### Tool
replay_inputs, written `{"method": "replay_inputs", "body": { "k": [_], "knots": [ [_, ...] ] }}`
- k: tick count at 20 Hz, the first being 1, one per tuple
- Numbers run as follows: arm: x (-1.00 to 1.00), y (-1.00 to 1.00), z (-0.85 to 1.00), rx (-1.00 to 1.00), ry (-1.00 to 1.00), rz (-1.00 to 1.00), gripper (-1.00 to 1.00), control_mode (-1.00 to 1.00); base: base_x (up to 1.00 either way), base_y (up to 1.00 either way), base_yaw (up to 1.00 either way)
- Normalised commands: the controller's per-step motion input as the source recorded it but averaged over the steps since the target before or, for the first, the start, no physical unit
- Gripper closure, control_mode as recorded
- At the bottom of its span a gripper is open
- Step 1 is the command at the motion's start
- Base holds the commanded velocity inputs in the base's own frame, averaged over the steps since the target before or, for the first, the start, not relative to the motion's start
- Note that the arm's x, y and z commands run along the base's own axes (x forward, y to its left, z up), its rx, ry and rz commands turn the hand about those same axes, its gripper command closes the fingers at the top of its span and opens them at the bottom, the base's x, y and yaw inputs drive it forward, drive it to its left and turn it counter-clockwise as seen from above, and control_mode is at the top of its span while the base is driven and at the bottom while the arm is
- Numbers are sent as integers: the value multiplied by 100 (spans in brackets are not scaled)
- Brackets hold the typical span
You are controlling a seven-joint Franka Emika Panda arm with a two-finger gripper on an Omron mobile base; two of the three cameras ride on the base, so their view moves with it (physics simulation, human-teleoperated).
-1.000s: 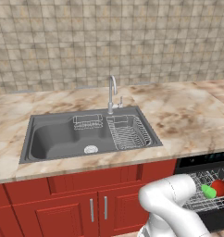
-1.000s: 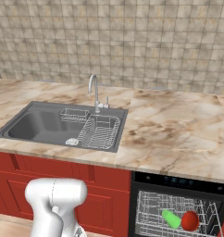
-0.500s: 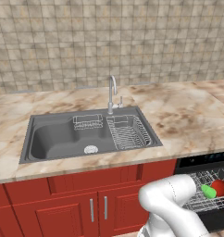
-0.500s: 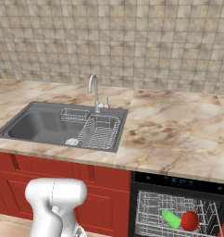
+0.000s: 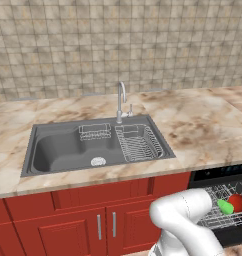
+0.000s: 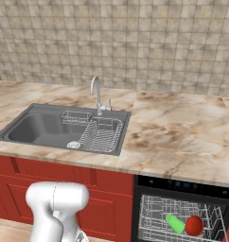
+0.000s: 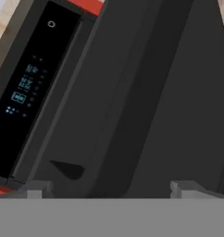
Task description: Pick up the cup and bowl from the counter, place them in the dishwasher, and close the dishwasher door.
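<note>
End effector (image 7: 107,190) spread wide, empty, close against flat black dishwasher door (image 7: 132,102); lit control strip (image 7: 23,88) toward left; push shut.

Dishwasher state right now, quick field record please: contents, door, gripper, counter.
cup: green cup lying in the dishwasher rack, just left of the bowl
bowl: red bowl in the same rack
dishwasher: black dishwasher under the counter, white rack exposed
dishwasher door: not shut; black door panel with its lit control strip close before the hand camera
gripper: gripper open, holding nothing
counter: marble counter right of the sink
left to do: close the door
</note>
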Motion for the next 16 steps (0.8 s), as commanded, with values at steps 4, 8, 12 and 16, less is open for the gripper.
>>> {"method": "replay_inputs", "body": {
  "k": [4, 8, 12, 16],
  "knots": [
    [61, 0, 0, 0, -10, 0, -100, -100, 0, 0, 0],
    [48, 0, -9, 0, -10, 0, -100, -100, 0, 0, 0],
    [38, -1, -16, 0, -10, 0, -100, -100, 0, 0, 0],
    [43, -3, -20, 0, -10, 0, -100, -100, 0, 0, 0]
  ]
}}
